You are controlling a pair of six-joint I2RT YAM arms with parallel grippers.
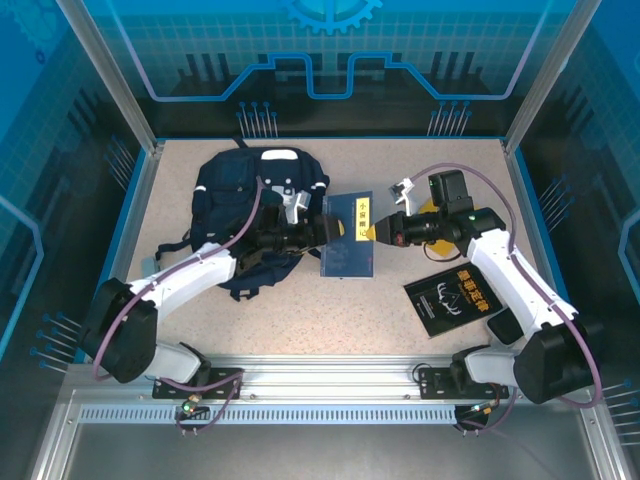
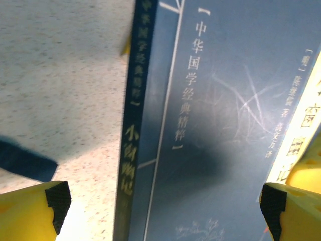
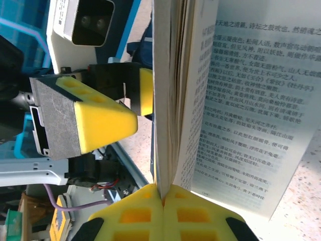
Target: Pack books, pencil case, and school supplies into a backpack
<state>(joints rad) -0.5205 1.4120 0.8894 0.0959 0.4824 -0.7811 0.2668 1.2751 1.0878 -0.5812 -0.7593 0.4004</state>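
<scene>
black book (image 1: 452, 297): flat on the table (image 1: 430, 170), nearest the arm bases, off to the right and apart from both claws; not in play for this move.
right gripper (image 1: 369, 232): pressed together on the right-hand edge of the dark blue book (image 1: 348, 255). In the right wrist view its yellow tips (image 3: 163, 201) pinch a thin part of the book, and the printed pages fan away beside them.
dark blue book: lies at mid-table between the two claws, with its long axis running near to far and its spine on the left side.
yellow strip (image 1: 362, 212): sits at the far right of the blue cover, with dark print. It belongs to this cover, not to another book.
left gripper (image 1: 328, 228): spread wide at the book's left edge. In the left wrist view (image 2: 165, 208) the spine runs up between the fingers (image 2: 55, 206), one over bare table, the other over the cover. Whether either pad touches, I cannot tell.
backpack (image 1: 255, 195): lies to the left of the book, under and beyond the left arm, reaching farthest back.
deciding relation: the book must travel leftward, across its own long axis, to reach the bag. The left arm is the nearer one to the backpack, while the right claw alone has the hold.
likely need: the left claw should close on the spine side before the right lets go.
</scene>
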